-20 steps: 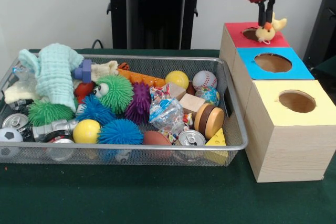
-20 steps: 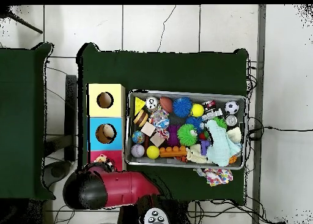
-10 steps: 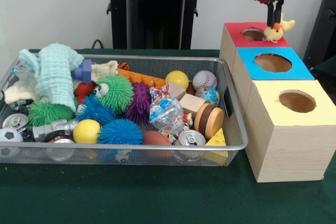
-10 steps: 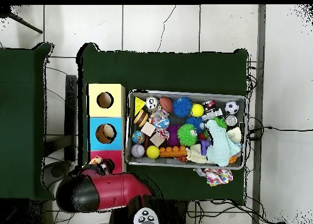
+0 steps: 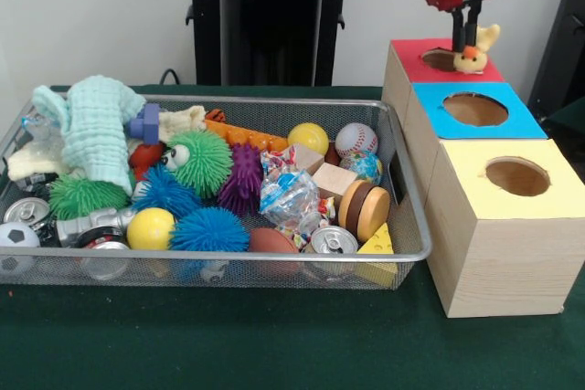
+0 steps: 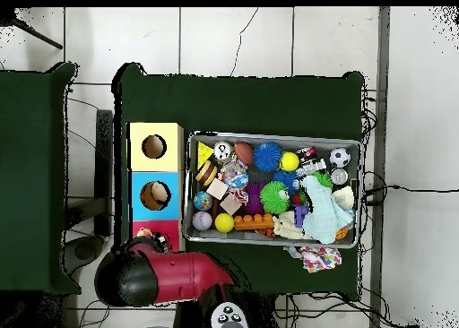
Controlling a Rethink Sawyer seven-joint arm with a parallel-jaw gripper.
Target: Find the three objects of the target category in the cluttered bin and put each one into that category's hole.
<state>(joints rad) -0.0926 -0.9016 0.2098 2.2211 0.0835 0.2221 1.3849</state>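
the red and black robot gripper (image 5: 470, 36) hangs over the red-topped wooden box (image 5: 430, 64), likely so the small yellow plush chick (image 5: 473, 52) can drop into that box's round hole (image 5: 440, 58). its two dark fingers are nearly closed, pinching the chick. the chick sits just beside the hole, on its right edge.
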